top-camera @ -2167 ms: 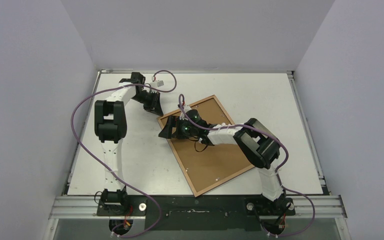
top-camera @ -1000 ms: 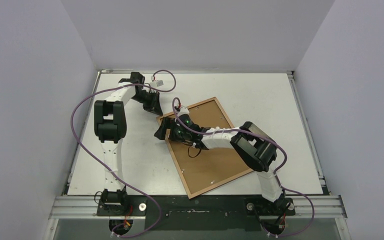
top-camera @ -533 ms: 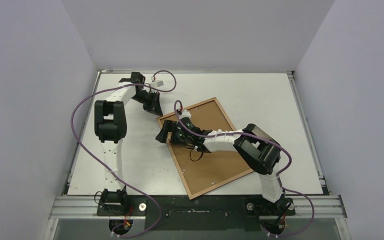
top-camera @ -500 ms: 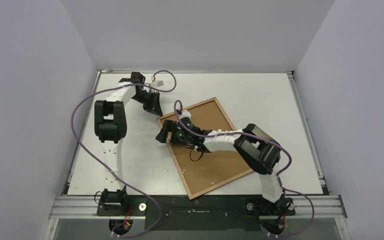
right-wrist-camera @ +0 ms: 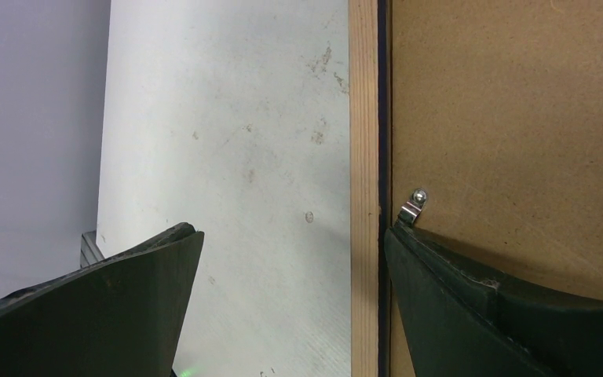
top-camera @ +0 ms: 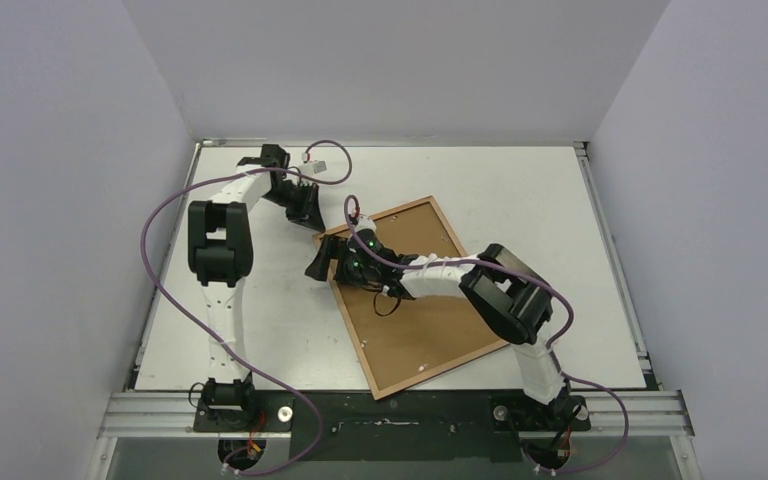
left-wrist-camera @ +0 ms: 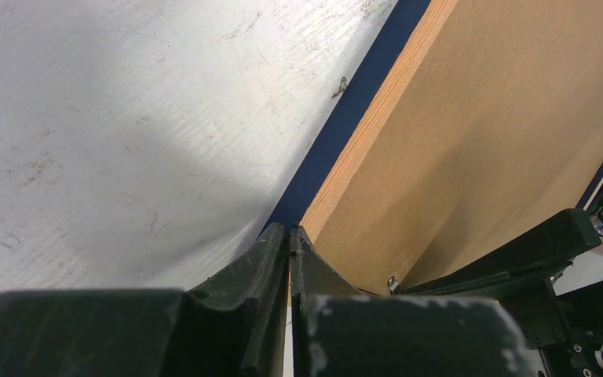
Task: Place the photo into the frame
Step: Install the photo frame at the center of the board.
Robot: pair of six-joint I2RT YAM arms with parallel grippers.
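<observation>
The frame (right-wrist-camera: 363, 118) has slid; its rail now lies between the open jaws of the right gripper (right-wrist-camera: 292, 236), so the clip (right-wrist-camera: 412, 208) seems reachable. The left gripper (left-wrist-camera: 289, 232) is closed at its corner. The photo is unseen.

Frame (top-camera: 420, 320), light wood rim, brown back facing up, dark blue underneath, flat, askew on table (top-camera: 290, 330).

The frame (right-wrist-camera: 363, 118) is being cropped by the edges in both wrist views, and overhead its left portion is being hidden under the right arm (top-camera: 440, 268). Its corner is being lost behind the closed tips of the left gripper (left-wrist-camera: 289, 229); whether it's being pinched is not being shown.
</observation>
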